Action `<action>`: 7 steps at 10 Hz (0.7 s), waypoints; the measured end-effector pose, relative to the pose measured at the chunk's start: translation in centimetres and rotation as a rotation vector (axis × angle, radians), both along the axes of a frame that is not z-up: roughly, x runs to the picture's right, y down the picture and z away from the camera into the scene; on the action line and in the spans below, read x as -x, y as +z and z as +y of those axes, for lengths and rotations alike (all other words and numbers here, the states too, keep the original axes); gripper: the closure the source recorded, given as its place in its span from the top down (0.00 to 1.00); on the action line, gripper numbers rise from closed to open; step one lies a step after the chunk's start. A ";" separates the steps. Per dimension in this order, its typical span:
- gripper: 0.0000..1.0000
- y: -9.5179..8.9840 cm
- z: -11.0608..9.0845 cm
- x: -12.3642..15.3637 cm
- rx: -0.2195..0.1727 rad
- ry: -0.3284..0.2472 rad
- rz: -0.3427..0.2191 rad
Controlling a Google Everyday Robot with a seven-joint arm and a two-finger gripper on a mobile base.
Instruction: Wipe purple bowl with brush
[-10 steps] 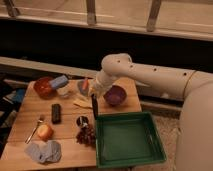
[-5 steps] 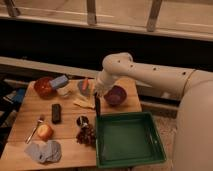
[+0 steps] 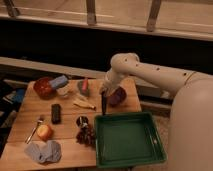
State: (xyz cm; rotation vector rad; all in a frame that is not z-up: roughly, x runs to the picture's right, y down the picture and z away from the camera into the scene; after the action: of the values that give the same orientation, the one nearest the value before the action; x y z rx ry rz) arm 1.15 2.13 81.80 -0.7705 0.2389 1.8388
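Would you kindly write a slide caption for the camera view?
Robot hand, shut on the brush, beside the purple bowl on the wooden table.

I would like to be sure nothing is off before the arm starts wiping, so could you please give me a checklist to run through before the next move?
1. Brush held: the gripper is shut on the brush, which hangs down from it. Ok.
2. Bowl close by: the purple bowl stands on the table right beside the gripper, partly hidden by the arm. Ok.
3. Brush over the bowl: the tip appears to hang beside the bowl, near the far rim of the green tray. Not ok.
4. Bowl's inside free of things: mostly hidden. Cannot tell.
5. Right bowl chosen: the reddish-brown bowl stands far across the table. Ok.
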 end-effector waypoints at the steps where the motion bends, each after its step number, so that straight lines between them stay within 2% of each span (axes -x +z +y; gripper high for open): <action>1: 0.00 0.5 0.6 -0.4 0.019 0.005 0.002; 3: 0.00 1.3 1.7 -1.1 0.059 0.011 0.009; 7: 0.00 1.3 2.7 -3.0 0.106 0.017 0.054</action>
State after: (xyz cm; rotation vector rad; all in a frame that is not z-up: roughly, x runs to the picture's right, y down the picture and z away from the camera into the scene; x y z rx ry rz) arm 4.10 4.79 83.05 -0.7991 0.3678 1.8767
